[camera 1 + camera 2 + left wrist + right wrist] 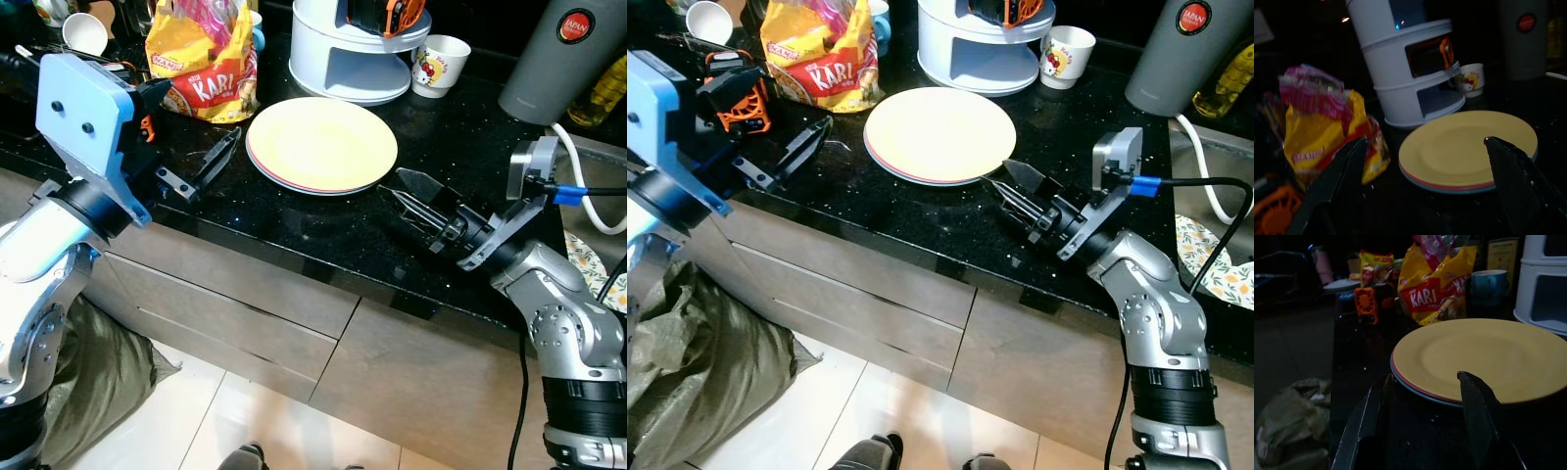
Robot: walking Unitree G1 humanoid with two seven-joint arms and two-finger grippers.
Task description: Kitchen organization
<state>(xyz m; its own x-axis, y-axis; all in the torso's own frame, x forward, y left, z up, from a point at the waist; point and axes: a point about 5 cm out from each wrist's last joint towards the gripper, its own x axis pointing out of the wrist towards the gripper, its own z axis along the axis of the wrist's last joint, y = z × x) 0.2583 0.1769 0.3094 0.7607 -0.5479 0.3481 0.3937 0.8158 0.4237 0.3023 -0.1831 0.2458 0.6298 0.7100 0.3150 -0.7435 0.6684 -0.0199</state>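
Plates (321,144), a yellow one stacked on pink and blue, lie near the black counter's (323,240) front edge. Likely rigid, glazed, slick, breakable, heavy as a stack; the overhanging rim is the only hold. Right gripper (409,200) spread, just beside that rim. Left gripper (208,162) spread, empty, near the plates. White tiered organizer (348,54) behind holds something orange-black. Snack bag (204,61) and mug (439,65) sit toward the back edge.
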